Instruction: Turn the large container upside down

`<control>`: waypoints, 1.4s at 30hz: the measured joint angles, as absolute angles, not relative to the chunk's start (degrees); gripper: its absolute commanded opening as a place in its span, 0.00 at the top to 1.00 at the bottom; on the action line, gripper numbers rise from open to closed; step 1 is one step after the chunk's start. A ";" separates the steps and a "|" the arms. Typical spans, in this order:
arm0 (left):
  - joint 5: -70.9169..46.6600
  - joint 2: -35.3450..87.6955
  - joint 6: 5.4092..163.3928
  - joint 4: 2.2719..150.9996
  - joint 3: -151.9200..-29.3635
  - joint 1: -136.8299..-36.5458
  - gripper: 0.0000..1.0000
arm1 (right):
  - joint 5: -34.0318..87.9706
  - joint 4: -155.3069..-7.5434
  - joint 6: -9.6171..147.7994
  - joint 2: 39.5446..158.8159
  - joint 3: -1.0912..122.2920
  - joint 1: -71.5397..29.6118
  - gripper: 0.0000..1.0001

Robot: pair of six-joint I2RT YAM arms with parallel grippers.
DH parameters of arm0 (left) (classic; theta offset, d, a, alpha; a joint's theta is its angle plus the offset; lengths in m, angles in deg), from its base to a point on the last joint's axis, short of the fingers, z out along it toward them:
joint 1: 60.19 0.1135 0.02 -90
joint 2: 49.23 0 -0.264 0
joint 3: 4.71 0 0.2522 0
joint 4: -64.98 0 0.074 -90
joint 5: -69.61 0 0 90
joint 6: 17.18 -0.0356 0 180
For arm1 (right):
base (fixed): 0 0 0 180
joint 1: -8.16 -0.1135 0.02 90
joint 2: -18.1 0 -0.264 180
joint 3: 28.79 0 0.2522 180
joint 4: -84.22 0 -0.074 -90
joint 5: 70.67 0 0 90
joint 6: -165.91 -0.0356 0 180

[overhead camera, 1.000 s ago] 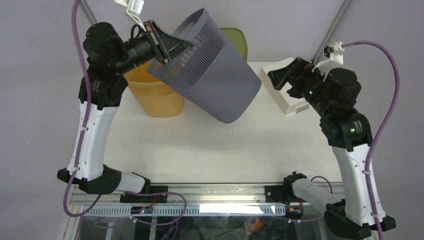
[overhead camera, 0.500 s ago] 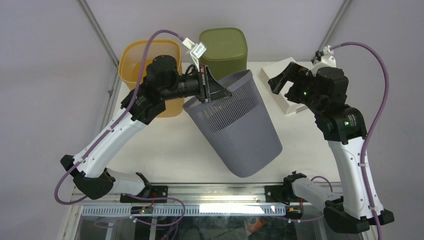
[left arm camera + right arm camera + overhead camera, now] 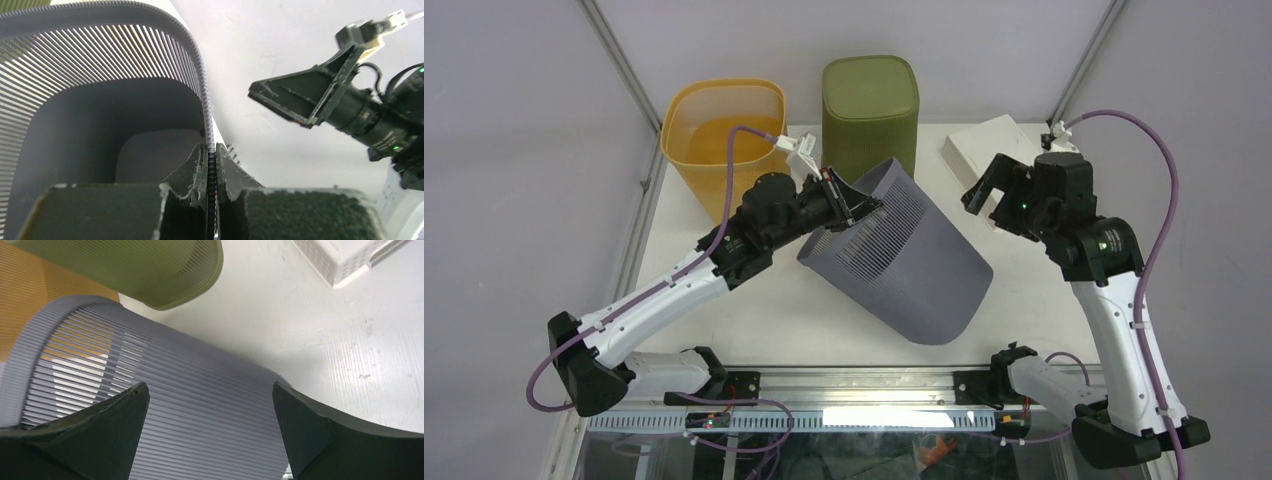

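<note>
The large grey slatted container (image 3: 914, 270) is held tilted in the air above the middle of the table, its opening toward the far left and its base toward the near right. My left gripper (image 3: 849, 205) is shut on its rim, one finger inside and one outside. The left wrist view shows the rim wall pinched between the fingertips of the left gripper (image 3: 210, 147) and the container's dark inside (image 3: 100, 100). My right gripper (image 3: 989, 195) is open and empty, hovering to the right of the container. In the right wrist view the right gripper (image 3: 210, 385) spreads above the slatted side (image 3: 190, 405).
A yellow bin (image 3: 724, 130) stands upright at the far left. A green bin (image 3: 871, 100) stands behind the container with its closed end up and also shows in the right wrist view (image 3: 140, 265). A white tray (image 3: 989, 145) lies at the far right.
My left arm has swung the grey container down from high in the air to lower above the table, where it now hangs tilted. My right gripper shifted slightly left and lower.
</note>
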State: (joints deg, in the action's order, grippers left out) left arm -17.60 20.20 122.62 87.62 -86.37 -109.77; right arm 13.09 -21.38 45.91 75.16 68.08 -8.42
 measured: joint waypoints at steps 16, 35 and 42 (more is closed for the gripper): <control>-32.01 11.52 130.80 77.57 -68.23 -111.21 0.64 | 19.49 -21.71 38.37 66.37 51.07 -8.42 0.02; -38.04 14.47 117.29 96.83 -75.42 -111.26 0.15 | 20.48 -15.76 39.96 61.76 49.28 -8.42 0.01; -39.72 14.45 111.82 101.24 -81.21 -111.26 0.15 | 25.63 -18.54 37.89 60.78 41.63 -8.42 0.01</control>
State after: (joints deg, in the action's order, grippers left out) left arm -39.72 14.45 111.82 101.24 -81.21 -111.26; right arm 25.63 -18.54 37.89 60.78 41.63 -8.42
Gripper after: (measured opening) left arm 0.859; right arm 0.985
